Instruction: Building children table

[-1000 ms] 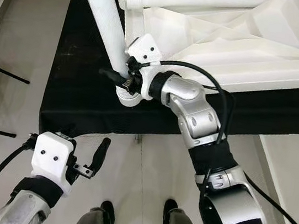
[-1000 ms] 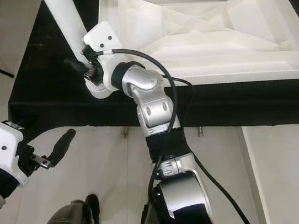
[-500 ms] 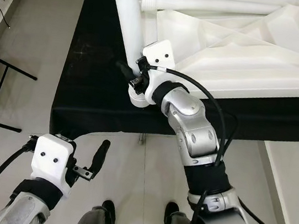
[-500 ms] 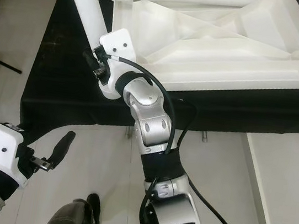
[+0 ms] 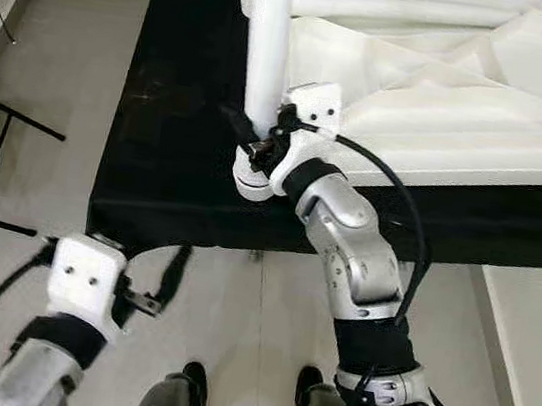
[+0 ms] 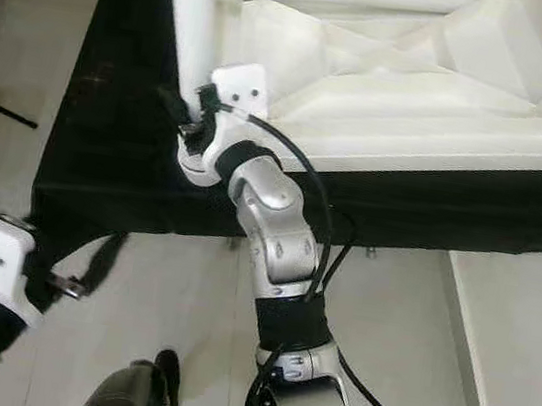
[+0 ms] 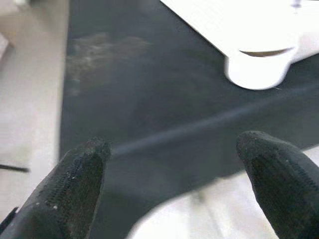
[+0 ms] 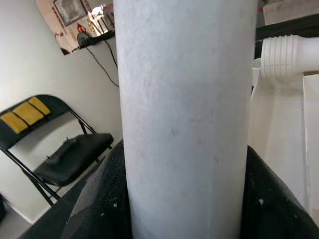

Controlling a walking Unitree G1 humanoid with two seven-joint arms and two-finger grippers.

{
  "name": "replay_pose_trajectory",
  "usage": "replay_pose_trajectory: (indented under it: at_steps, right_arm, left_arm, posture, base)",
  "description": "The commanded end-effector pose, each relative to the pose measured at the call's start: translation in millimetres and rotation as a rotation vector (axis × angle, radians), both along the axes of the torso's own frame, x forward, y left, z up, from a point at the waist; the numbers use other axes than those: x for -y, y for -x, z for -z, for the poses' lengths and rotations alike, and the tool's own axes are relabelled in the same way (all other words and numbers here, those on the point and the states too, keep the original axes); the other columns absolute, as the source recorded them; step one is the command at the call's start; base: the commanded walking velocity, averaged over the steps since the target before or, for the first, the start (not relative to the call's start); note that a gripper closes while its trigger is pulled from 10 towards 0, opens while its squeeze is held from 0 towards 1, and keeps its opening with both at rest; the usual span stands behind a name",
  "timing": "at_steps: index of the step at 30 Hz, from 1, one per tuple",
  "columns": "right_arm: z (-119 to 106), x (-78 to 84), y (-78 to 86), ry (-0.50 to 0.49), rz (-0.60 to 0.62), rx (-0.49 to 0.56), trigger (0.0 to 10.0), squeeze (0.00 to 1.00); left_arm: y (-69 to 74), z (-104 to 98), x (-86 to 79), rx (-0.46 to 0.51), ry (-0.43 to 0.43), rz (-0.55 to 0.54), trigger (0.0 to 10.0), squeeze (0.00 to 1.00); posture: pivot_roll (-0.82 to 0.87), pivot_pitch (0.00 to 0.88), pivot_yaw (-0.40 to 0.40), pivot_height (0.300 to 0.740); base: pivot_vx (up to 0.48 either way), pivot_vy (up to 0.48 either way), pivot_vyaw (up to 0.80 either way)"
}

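Right wrist view shows my right gripper [image 5: 259, 146] fingers clamped on the white table leg [image 5: 267, 51], standing at the upturned tabletop [image 5: 447, 97] corner, 12 o'clock. I should keep it plumb while twisting. Left gripper [image 7: 169, 164] fingers apart, idle.

Over the last second the long white plastic table leg [image 5: 266, 51], clamped in the right gripper [image 5: 259, 144], has swung from a steep lean toward the robot's left to nearly upright above the corner socket of the upturned white plastic tabletop [image 5: 447, 97]. The right arm has straightened beneath it. The left gripper [image 5: 172, 275] has shifted slightly higher and leftward.
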State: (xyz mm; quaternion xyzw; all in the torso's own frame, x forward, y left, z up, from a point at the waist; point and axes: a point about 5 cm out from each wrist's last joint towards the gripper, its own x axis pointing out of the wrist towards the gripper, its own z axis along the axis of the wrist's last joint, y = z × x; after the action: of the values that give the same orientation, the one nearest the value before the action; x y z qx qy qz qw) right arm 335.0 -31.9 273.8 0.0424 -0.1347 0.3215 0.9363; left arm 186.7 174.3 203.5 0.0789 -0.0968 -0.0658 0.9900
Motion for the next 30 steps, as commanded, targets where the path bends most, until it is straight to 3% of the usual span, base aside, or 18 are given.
replay_pose_trajectory:
  at_steps: [1, 7, 10, 13, 14, 15, 18, 20, 23, 28, 30]
  right_arm:
    - [10.6, -13.0, 3.9, -0.075, -0.071, -0.068, 10.0, 0.00]
    - [-7.2, -10.4, 3.6, -0.127, -0.130, -0.002, 10.0, 0.00]
    - [-16.5, -7.4, 0.2, -0.139, -0.135, 0.038, 10.0, 0.00]
    - [-18.2, -6.8, -1.0, -0.139, -0.133, 0.048, 10.0, 0.00]
    - [-22.1, -5.9, -2.4, -0.135, -0.131, 0.069, 10.0, 0.00]
    - [-22.1, -5.9, -2.4, -0.135, -0.131, 0.069, 10.0, 0.00]
    - [-35.2, -7.0, -2.8, -0.104, -0.146, 0.155, 10.0, 0.00]
    - [-38.5, -7.5, -2.7, -0.103, -0.152, 0.172, 10.0, 0.00]
    - [-45.3, -13.8, 1.1, -0.023, -0.181, 0.258, 10.0, 0.00]
    - [-44.4, -18.2, 3.8, 0.020, -0.202, 0.287, 10.0, 0.00]
    - [-39.8, -27.7, 9.7, 0.091, -0.247, 0.327, 10.0, 0.00]
  left_arm:
    - [-5.4, -3.0, -13.7, 0.000, -0.041, -0.057, 10.0, 0.00]
    - [-28.0, -38.1, -23.8, 0.127, -0.037, -0.053, 10.0, 0.00]
    - [-41.5, -66.2, -21.5, 0.218, 0.027, 0.000, 10.0, 0.00]
    - [-44.5, -73.1, -20.5, 0.238, 0.046, 0.018, 10.0, 0.00]
    - [-49.4, -87.3, -16.6, 0.276, 0.098, 0.071, 10.0, 0.00]
    - [-49.4, -87.3, -16.6, 0.276, 0.098, 0.071, 10.0, 0.00]
    - [-56.7, -121.2, -2.3, 0.361, 0.210, 0.244, 10.0, 0.00]
    - [-58.4, -126.7, 0.8, 0.372, 0.231, 0.277, 10.0, 0.00]
    - [-66.2, -135.9, 9.6, 0.390, 0.268, 0.337, 10.0, 0.00]
    - [-68.8, -139.1, 13.1, 0.392, 0.289, 0.365, 10.0, 0.00]
    - [-74.1, -147.2, 21.2, 0.399, 0.296, 0.421, 10.0, 0.00]
  posture:
    - [0.08, 0.360, 0.071, 0.740]
    - [0.07, 0.334, 0.073, 0.740]
    - [0.06, 0.306, 0.071, 0.740]
    - [0.06, 0.306, 0.071, 0.740]
    - [0.06, 0.288, 0.070, 0.740]
    - [0.06, 0.288, 0.070, 0.740]
    - [0.05, 0.257, 0.073, 0.740]
    - [0.05, 0.243, 0.072, 0.740]
    - [0.04, 0.213, 0.073, 0.740]
    - [0.04, 0.202, 0.073, 0.740]
    - [0.04, 0.180, 0.070, 0.740]
  base:
    - [0.000, 0.000, 0.00]
    - [0.000, 0.000, 0.00]
    - [0.000, 0.000, 0.00]
    - [0.000, 0.000, 0.00]
    - [0.000, 0.000, 0.00]
    - [0.000, 0.000, 0.00]
    - [0.000, 0.000, 0.00]
    - [0.000, 0.000, 0.00]
    - [0.000, 0.000, 0.00]
    - [0.000, 0.000, 0.00]
    - [0.000, 0.000, 0.00]
